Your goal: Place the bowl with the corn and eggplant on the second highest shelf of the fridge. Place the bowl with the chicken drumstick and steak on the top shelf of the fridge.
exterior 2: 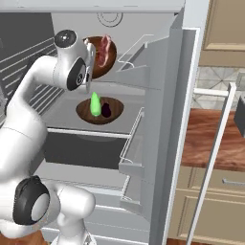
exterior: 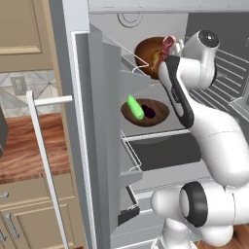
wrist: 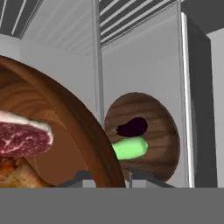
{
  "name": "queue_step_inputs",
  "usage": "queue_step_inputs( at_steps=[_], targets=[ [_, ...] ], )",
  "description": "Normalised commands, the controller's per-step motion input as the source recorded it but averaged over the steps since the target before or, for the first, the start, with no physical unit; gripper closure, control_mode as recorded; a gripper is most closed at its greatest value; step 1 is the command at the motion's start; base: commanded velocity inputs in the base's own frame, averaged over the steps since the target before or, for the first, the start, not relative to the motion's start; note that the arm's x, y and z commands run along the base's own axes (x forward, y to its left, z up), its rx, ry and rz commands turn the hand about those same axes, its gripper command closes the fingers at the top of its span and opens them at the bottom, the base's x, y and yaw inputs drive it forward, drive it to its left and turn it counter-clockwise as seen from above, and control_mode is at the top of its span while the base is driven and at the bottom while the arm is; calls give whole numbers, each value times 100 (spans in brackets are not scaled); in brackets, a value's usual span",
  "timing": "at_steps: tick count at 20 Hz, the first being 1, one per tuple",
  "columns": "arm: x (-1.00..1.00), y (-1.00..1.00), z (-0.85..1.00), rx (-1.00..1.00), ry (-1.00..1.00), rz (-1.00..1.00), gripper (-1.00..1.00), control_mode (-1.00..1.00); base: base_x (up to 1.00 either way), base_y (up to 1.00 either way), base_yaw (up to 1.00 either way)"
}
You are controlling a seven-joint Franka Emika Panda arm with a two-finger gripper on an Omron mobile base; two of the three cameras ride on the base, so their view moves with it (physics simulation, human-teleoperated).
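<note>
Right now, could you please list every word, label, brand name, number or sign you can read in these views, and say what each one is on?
No readable text: there are no words, labels, brand names, numbers or signs.
The fridge's back wall bears only a plain round emblem, without letters.
The two wooden bowls, one with the steak, one with the corn, are unmarked.
The cabinet fronts are plain.

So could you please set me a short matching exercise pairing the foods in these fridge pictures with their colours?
Things:
1. corn
2. eggplant
3. steak
4. chicken drumstick

Colours:
A. red-pink with white marbling
B. bright green
C. yellowish tan
D. dark purple, nearly black

Pairs: 1-B, 2-D, 3-A, 4-C
</note>
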Motion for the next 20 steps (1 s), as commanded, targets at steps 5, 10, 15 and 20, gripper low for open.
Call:
queue_step_inputs(
  at_steps=[5, 10, 15, 20],
  targets=[
    [90, 0, -1, 0, 2, -7, 100, -100, 0, 0, 0],
    [78, 0, -7, 0, 6, -6, 100, -100, 0, 0, 0],
    [79, 0, -7, 0, 5, -4, 100, -100, 0, 0, 0],
    [6, -6, -35, 0, 13, 0, 100, -100, 0, 0, 0]
  ],
)
